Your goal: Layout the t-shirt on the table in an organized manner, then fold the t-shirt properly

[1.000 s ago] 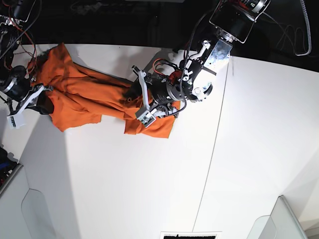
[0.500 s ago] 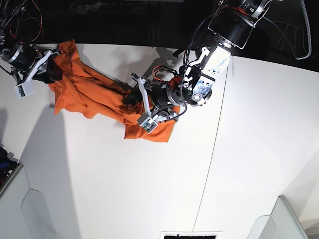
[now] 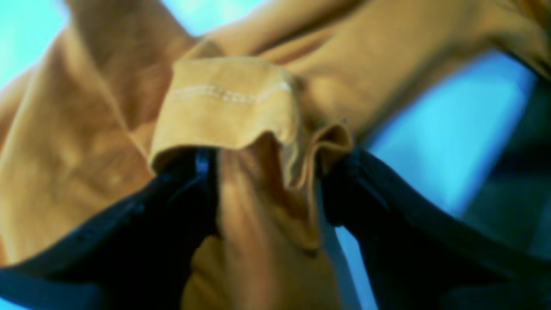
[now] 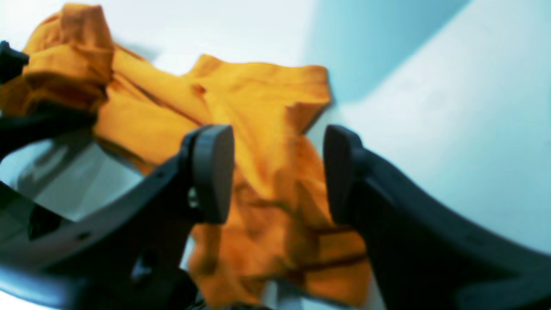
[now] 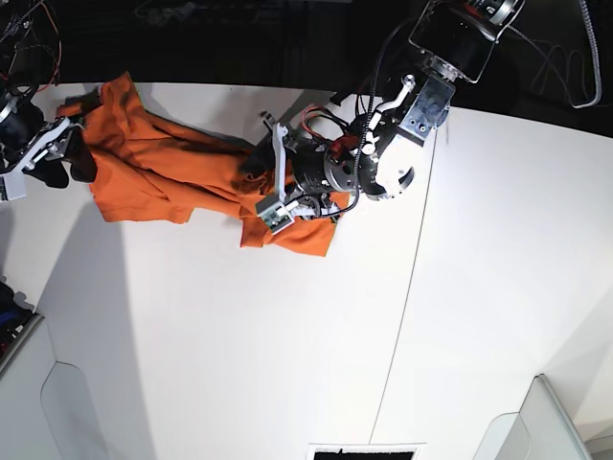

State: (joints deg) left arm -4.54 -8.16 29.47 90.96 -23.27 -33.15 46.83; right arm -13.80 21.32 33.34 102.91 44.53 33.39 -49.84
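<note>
Two grippers on the job, one shirt. My left gripper (image 5: 271, 178) is part open around a bunched fold of the t-shirt (image 5: 163, 177) — in its wrist view a stitched hem edge (image 3: 224, 92) drapes over the near finger (image 3: 189, 181) and cloth fills the gap between both fingers. My right gripper (image 4: 277, 172) has its jaws apart with nothing between the pads (image 4: 213, 172); the orange fabric lies just beyond and below them, not touching that I can see. From the base view the shirt sprawls crumpled across the far side of the table (image 5: 287, 335), stretched between the two grippers — one end bunched under the left, the other just beside the right gripper.
</note>
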